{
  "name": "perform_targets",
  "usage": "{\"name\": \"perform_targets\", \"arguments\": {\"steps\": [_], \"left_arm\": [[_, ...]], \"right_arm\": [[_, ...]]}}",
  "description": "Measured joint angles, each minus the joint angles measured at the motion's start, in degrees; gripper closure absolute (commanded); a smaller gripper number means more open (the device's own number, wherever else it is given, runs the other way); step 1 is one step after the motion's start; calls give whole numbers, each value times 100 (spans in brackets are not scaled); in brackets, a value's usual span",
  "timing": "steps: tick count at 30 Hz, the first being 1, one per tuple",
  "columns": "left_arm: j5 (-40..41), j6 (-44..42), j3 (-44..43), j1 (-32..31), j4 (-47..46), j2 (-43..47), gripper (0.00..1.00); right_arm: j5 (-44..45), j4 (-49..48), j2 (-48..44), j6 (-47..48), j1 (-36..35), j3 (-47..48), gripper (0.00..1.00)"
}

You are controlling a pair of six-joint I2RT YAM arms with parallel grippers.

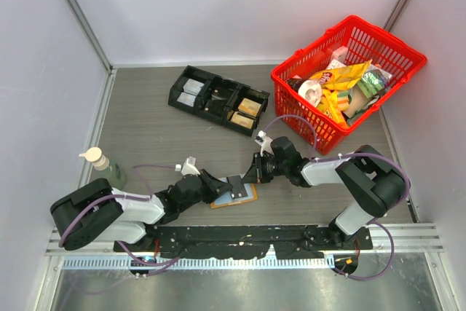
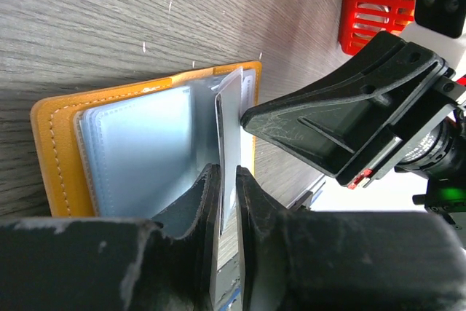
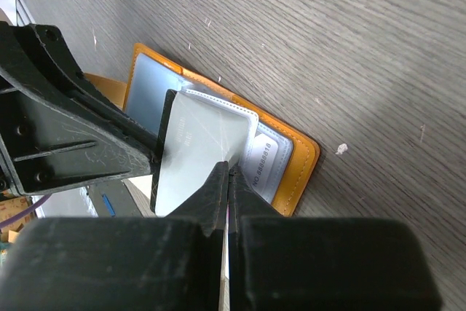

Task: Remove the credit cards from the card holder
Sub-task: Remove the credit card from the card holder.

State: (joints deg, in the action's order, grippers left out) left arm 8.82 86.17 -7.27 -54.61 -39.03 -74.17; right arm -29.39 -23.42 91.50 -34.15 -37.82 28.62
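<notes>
Pinched tight, the jaws of the right gripper [image 3: 227, 171] clamp the lower corner of a pale grey credit card [image 3: 196, 147], thin, glossy and finely scratched, which stands tilted up from the card holder [image 3: 304, 156]. From the other side, the left gripper [image 2: 228, 174] has its jaws parted by a narrow slot, a little wider than the card's edge that stands in it. The card holder lies open and flat on the table [image 3: 349, 41], a grey surface with streaked wood grain, between the two grippers and close to the near edge. Its cover is tan-orange and leathery, with pale stitching along a rounded rim. Inside are blue-grey clear plastic sleeves, and one holds a white card [image 3: 263, 169] printed with a row of digits. Well behind, a black compartment tray [image 1: 218, 98] sits mid-table. A red plastic lattice basket [image 1: 302, 111] of snack packets is at the far right, and a pump bottle [image 1: 111, 169] at the left edge.
</notes>
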Motion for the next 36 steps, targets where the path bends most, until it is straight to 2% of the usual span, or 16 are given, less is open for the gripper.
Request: {"name": "perform_targets", "arguments": {"steps": [8,20,23,27,36], "left_arm": [[17,13,17,0,37,85,94],[-15,9,20,0,-267,-304,91],[-37,15,20,2,-396,-391,100],[-46,24,31,4,-448,-382,100],[59,20,216,4,136,446,100]], "right_arm": [[0,0,2,2,2,0,99],[-42,-39,39,0,2,-2,99],[-44,-39,39,0,2,-2,99],[-44,-39,42,0,2,-2,99],[-90,-116,155,-4,7,35,99]]}}
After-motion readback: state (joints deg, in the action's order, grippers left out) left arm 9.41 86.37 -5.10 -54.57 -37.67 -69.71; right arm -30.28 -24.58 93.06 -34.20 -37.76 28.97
